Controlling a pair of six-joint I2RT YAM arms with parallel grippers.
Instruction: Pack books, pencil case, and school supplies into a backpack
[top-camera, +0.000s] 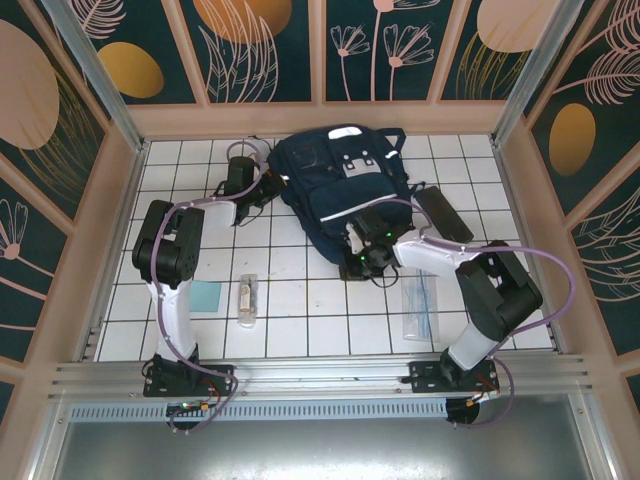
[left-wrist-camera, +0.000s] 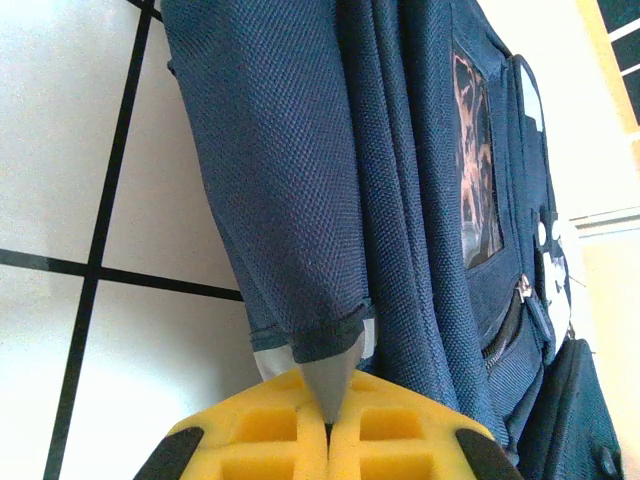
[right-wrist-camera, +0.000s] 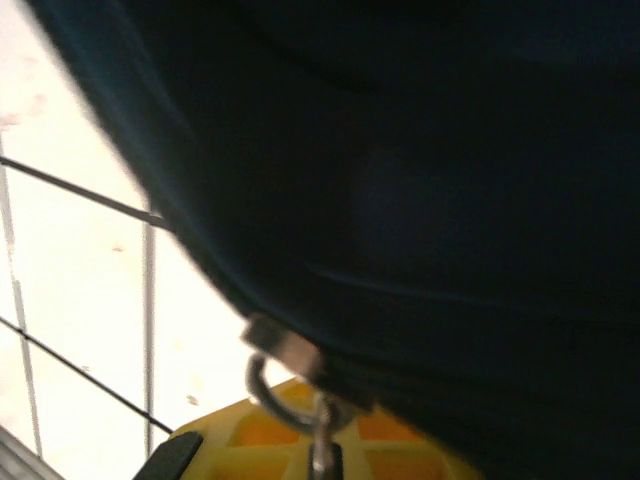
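The navy backpack (top-camera: 335, 185) lies flat at the back middle of the tiled table. My left gripper (top-camera: 241, 181) is at its left edge. In the left wrist view this gripper (left-wrist-camera: 328, 428) is shut on a grey tab (left-wrist-camera: 331, 378) at the end of a blue strap. My right gripper (top-camera: 366, 252) is at the backpack's near edge, and in the right wrist view it (right-wrist-camera: 322, 462) is shut on a metal zipper pull (right-wrist-camera: 318, 420) under the dark fabric. The black pencil case (top-camera: 443, 213) lies just right of the backpack. The books are out of view.
A clear flat sleeve (top-camera: 420, 310) lies at the front right, beside my right arm. A small clear tube packet (top-camera: 247, 298) and a pale-teal card (top-camera: 205, 297) lie at the front left. Patterned walls close in the table on three sides.
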